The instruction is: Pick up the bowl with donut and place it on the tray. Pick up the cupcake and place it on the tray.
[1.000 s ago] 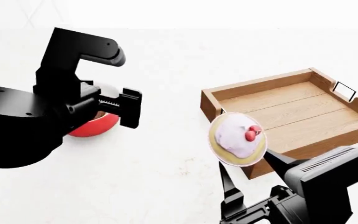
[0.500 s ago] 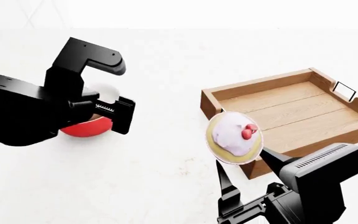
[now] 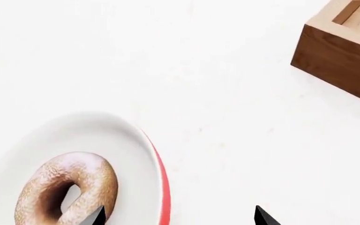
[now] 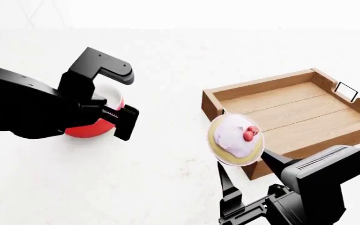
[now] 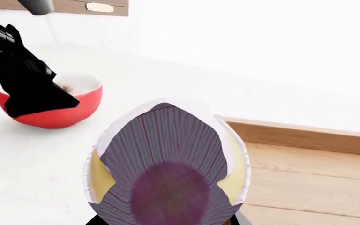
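The red bowl [image 4: 90, 129] with a white inside sits on the white table at the left, largely hidden by my left arm. The brown donut [image 3: 67, 187] lies in it. My left gripper [image 4: 120, 96] is open, and the bowl's [image 3: 86, 136] red rim lies between its tips [image 3: 180, 220]. The right gripper [image 4: 247, 164] is shut on the cupcake [image 4: 235, 139], held tilted in the air by the near left corner of the wooden tray [image 4: 261, 84]. From the right wrist I see the cupcake's lilac wrapper [image 5: 167, 168], the bowl [image 5: 48, 110] and the tray [image 5: 292, 136].
The tray's corner [image 3: 339, 61] shows in the left wrist view, well apart from the bowl. A thin metal handle [image 4: 346, 91] stands on the tray's far short end. White tabletop lies between bowl and tray.
My left arm has swung right and down over the bowl, bringing the open fingers around its rim. The cupcake in the right gripper has shifted slightly left.
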### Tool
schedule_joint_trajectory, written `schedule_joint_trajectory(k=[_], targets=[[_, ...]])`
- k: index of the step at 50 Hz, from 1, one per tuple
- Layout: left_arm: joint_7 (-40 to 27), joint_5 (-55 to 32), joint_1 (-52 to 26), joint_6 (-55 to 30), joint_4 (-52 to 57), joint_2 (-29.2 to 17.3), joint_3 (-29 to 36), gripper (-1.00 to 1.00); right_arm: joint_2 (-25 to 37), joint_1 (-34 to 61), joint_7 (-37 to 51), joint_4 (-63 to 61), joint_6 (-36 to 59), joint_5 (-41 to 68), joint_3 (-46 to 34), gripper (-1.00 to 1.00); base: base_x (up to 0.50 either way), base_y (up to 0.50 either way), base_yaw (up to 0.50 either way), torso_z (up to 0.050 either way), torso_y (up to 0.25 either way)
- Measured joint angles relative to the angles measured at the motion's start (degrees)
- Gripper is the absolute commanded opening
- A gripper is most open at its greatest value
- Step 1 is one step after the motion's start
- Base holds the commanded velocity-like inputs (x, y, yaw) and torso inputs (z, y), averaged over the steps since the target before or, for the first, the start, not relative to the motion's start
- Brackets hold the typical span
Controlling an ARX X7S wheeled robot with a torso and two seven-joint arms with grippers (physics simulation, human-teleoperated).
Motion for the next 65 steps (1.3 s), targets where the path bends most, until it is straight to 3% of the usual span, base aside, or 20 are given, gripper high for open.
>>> schedule_joint_trajectory(k=[20,65], targets=[[8.5,7.5,0.4,4.5,-3.6,0.3,5.8,1.00,-0.6,-0.5,-0.6,0.8,-0.4,-0.7,-0.1,-1.00,0.00,0.00,0.00,0.000,0.000],[11.4,10.2,1.9,6.8,-4.8,-0.2,8.6,1.00,-0.7,-1.4,-0.9,1.4,-1.1,-1.4,-0.1,-1.00,0.00,0.00,0.00,0.000,0.000]])
